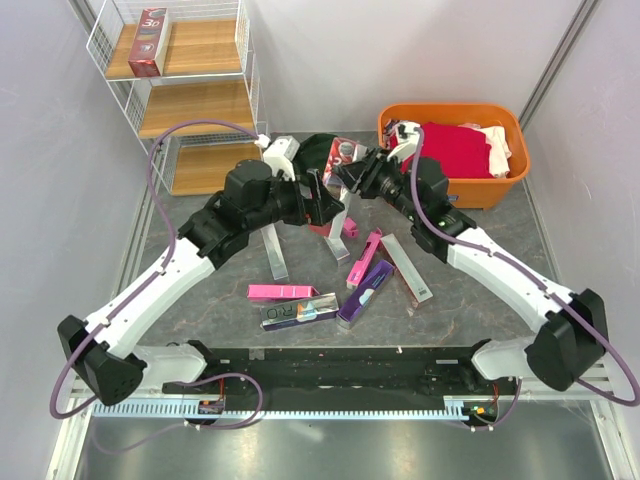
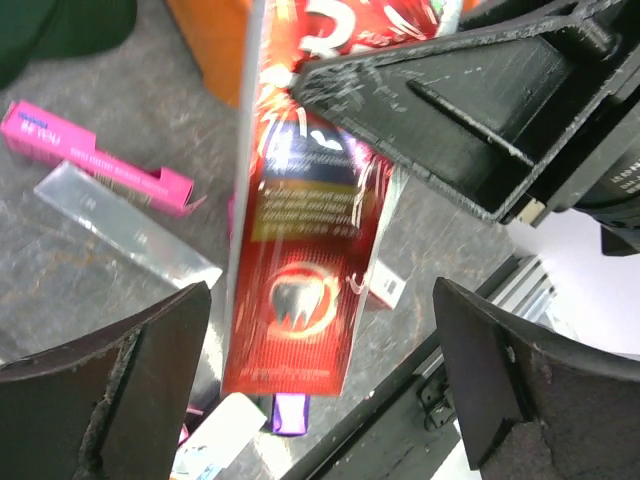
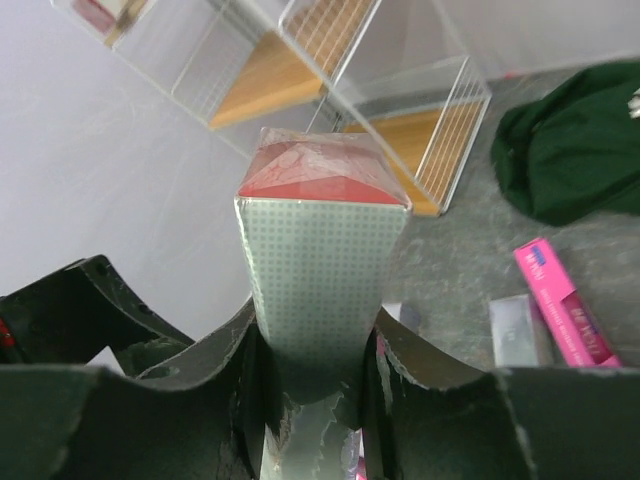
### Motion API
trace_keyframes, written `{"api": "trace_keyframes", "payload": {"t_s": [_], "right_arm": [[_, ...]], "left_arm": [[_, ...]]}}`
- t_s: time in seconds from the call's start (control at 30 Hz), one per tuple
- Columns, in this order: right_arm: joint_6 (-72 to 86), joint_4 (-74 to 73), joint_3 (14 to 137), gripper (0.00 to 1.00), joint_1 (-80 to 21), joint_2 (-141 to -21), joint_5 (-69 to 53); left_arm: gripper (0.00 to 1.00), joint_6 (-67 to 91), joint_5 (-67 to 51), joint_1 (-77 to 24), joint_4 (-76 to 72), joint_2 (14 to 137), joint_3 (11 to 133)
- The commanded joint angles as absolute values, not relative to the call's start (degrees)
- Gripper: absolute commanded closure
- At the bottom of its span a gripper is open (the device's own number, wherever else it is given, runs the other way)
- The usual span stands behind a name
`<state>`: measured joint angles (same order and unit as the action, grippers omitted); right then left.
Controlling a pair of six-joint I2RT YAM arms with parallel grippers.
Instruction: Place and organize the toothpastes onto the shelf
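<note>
Grey tabletop (image 1: 450,320) between pale walls, with the shelf (image 1: 205,45) standing at the far left. Both arms are facing each other above mid-table, apparently for a transfer. The right gripper (image 3: 318,340) is pinching one end of a red toothpaste box (image 2: 305,260), while the left gripper (image 2: 320,300) is standing spread, its fingers (image 2: 110,390) flanking the box without touching. Passing it across probably gives a better hold for shelving. One shelved box (image 1: 150,42) is lying on the top board; other toothpastes (image 1: 365,297) are lying loose on the table.

Red toothpaste box (image 2: 305,300) hanging near-upright over bench (image 1: 440,320); second red box (image 1: 150,42) lying on shelf (image 1: 205,100) top board; loose boxes (image 1: 300,312) lying scattered.
</note>
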<state>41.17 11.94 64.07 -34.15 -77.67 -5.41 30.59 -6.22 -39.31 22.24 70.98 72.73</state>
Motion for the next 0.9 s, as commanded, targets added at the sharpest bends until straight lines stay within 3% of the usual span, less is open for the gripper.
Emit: {"api": "trace_keyframes", "payload": {"t_s": [0.0,0.33,0.6,0.87], "right_arm": [[39.1,15.3,64.5,0.61,-33.2,-70.8,2.5],[38.8,23.2,63.4,0.61,-32.4,-62.3,13.2],[41.2,31.5,60.5,0.57,-32.3,-55.3,17.3],[45.3,32.8,62.6,0.55,-32.3,-54.5,13.9]], "left_arm": [[0.00,31.8,-7.6,-38.1,16.2,68.0,75.8],[0.00,53.2,-33.6,-24.4,-12.5,66.0,64.4],[0.00,65.4,-42.9,-24.2,-35.5,70.0,60.3],[0.00,68.5,-49.0,-25.6,-45.2,73.6,60.8]]}}
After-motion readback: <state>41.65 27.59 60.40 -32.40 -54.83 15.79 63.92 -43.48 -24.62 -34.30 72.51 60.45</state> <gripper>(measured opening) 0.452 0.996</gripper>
